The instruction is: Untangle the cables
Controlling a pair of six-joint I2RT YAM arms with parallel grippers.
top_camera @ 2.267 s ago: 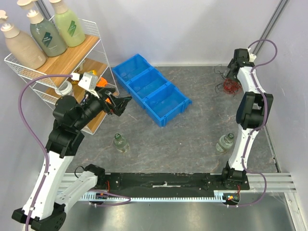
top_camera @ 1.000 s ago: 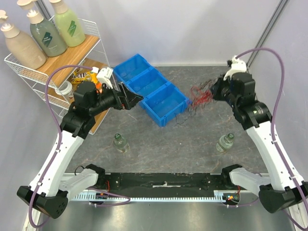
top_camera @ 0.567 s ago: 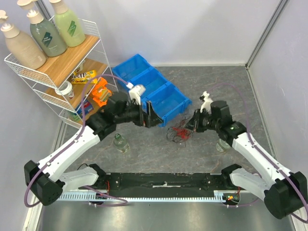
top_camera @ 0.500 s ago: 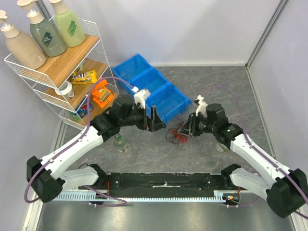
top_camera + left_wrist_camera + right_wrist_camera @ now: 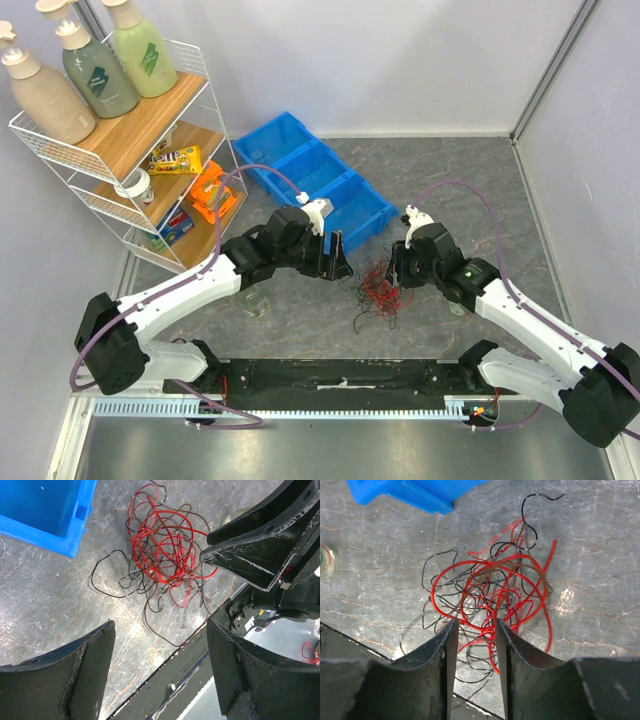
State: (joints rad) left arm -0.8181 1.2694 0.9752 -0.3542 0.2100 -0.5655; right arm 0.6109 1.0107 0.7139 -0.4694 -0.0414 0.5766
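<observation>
The cables [image 5: 378, 286] are a loose tangle of thin red and black wires lying on the grey table in front of the blue bin. My right gripper [image 5: 393, 270] stands right over the tangle. In the right wrist view its jaws [image 5: 475, 625] are parted a little, open, with loops of the cables [image 5: 492, 592] lying loose under and between the fingertips. My left gripper [image 5: 340, 260] hovers at the tangle's left side. Its wide-open fingers [image 5: 85, 670] hold nothing, and the cables [image 5: 162, 545] lie beyond them.
A blue three-compartment bin [image 5: 315, 185] sits just behind the tangle. One small bottle [image 5: 250, 298] stands under the left arm, another [image 5: 462, 296] beside the right arm. A wire rack [image 5: 120, 140] with bottles is at the left. The black base rail [image 5: 340, 378] runs close in front.
The right gripper brought the tangle from the far right to the front middle, lowered it to the table and parted its jaws. The left arm swung over from the rack to the tangle.
</observation>
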